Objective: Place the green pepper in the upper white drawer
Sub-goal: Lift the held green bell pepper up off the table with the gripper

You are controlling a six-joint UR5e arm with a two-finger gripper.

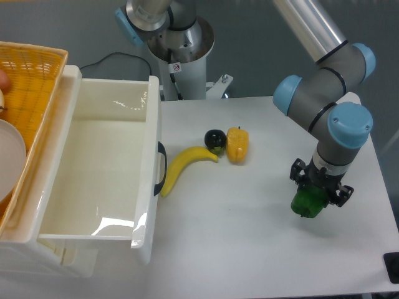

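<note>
The two-finger gripper (317, 188) stands over the glossy, lobed green bell pepper (308, 202) at about four o'clock on the table, its fingers closed around the pepper's top. So the grasp step seems to be in hand. The large glossy white plastic drawer (151, 156) lies open at nine o'clock, well apart; the next move probably calls for lifting, then carrying the pepper over the curved yellow banana (182, 166).
</note>
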